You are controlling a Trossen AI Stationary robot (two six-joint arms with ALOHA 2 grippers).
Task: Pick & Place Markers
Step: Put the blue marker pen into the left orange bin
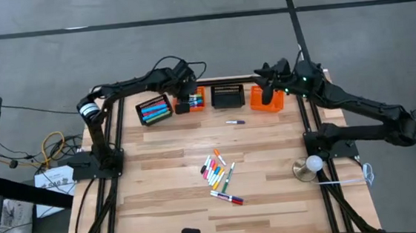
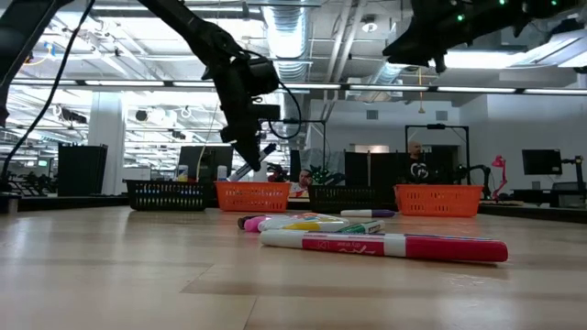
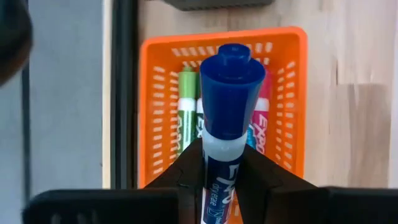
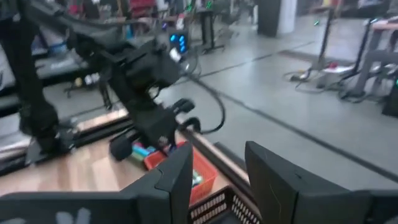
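Blue marker (image 3: 229,118) is pinched in my left tool (image 3: 219,171), cap pointing up toward the wrist, hanging right over the orange basket (image 3: 155,112) at the back left of the bench (image 1: 274,200); that basket already has a green and a pink marker lying in it. My right tool (image 4: 214,171) stands spread and empty, up over the other orange basket (image 1: 266,101) at the back right. More markers sit in a loose pile (image 1: 218,171) mid-bench and in the left black basket, one purple-capped stray (image 1: 235,122) lying apart nearer the baskets. I'd judge these light, stiff and smooth plastic, so likely to roll or twist if pinched near an end. Best hold is across the barrel about midway, though here it is nearer the cap. Next is probably a drop into the basket; a black basket (image 1: 228,96) sits between the two orange ones.
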